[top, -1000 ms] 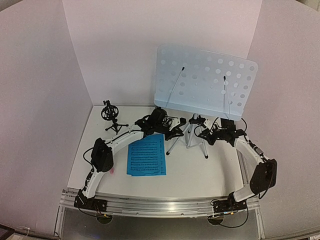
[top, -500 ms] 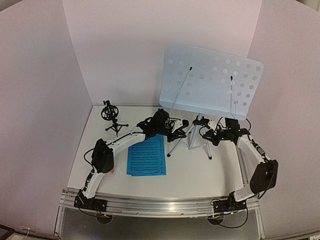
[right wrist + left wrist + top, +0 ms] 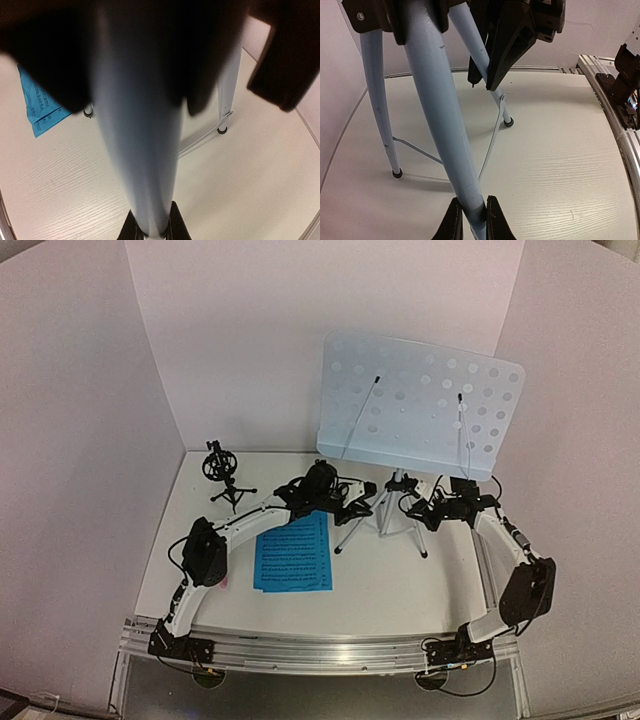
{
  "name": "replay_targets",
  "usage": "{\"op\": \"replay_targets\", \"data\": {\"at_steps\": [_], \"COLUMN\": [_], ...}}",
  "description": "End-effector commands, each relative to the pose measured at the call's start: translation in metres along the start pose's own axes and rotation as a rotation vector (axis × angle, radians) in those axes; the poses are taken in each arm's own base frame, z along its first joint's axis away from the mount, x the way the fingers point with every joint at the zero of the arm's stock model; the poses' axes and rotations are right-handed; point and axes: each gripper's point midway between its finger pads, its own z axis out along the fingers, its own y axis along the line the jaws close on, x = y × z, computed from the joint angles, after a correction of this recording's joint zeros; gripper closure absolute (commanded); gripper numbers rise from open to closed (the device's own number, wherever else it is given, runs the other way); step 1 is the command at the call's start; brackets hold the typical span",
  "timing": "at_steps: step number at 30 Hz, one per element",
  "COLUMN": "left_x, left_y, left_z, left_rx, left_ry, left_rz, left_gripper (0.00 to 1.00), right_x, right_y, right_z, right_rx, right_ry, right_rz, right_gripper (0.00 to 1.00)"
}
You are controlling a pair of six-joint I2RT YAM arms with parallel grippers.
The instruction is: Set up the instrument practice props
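- You had the music stand (image 3: 420, 405) upright on its tripod (image 3: 385, 518), right of centre on the surface (image 3: 400, 590)
- Your sheet-music pages (image 3: 293, 552) lay flat just left of the tripod
- The mic holder (image 3: 225, 475) stood at the back left
- Your left claw (image 3: 470, 220) and right claw (image 3: 150, 227) were each clamped on a tripod leg

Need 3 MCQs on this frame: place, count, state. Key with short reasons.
1. Where are the blue sheet-music pages? A) flat on the table, left of the music stand B) on the stand's desk C) off the table
2. How many wire page holders cross the desk? A) none B) two C) four
3. The left gripper is: A) open B) shut on a tripod leg C) out of view

1A, pages lie flat on the tabletop; 2B, two thin wires show; 3B, fingers pinch the leg.
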Motion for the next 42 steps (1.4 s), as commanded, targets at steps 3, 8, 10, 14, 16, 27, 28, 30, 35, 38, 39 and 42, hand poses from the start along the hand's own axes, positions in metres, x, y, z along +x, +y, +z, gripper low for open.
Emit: {"op": "replay_targets", "data": {"at_steps": [3,8,10,14,16,27,28,30,35,38,39,42], "left_x": [0.080,0.092,0.091,0.083,0.079,0.043,0.039,0.032,0.021,0.009,0.006,-0.002], "left_y": [0.022,0.011,0.009,0.013,0.016,0.034,0.035,0.036,0.035,0.032,0.031,0.031], "left_z": [-0.055,-0.063,-0.064,-0.062,-0.060,-0.041,-0.039,-0.036,-0.033,-0.030,-0.029,-0.027], "left_rx": [-0.044,-0.013,-0.008,-0.018,-0.024,-0.065,-0.069,-0.075,-0.062,-0.051,-0.048,-0.048], "left_ry": [0.298,0.345,0.346,0.324,0.308,0.175,0.160,0.137,0.082,0.040,0.029,-0.002], "left_rz": [-0.086,-0.076,-0.081,-0.084,-0.079,-0.046,-0.042,-0.038,-0.042,-0.030,-0.030,-0.046], "left_gripper": [1.00,1.00,1.00,1.00,1.00,1.00,1.00,1.00,0.83,0.67,0.63,0.53], "right_x": [0.083,0.089,0.096,0.100,0.090,0.086,0.085,0.084,0.085,0.086,0.083,0.072], "right_y": [-0.091,-0.101,-0.106,-0.108,-0.105,-0.088,-0.087,-0.084,-0.076,-0.072,-0.070,-0.065], "right_z": [-0.069,-0.075,-0.082,-0.089,-0.086,-0.072,-0.071,-0.069,-0.055,-0.044,-0.041,-0.032], "right_rx": [0.438,0.462,0.481,0.473,0.445,0.440,0.443,0.447,0.416,0.396,0.388,0.375], "right_ry": [0.298,0.327,0.352,0.352,0.307,0.193,0.181,0.166,0.115,0.116,0.110,0.082], "right_rz": [0.152,0.149,0.148,0.162,0.171,0.177,0.180,0.184,0.220,0.226,0.224,0.217], "right_gripper": [1.00,1.00,1.00,1.00,1.00,1.00,1.00,1.00,1.00,1.00,1.00,1.00]}}
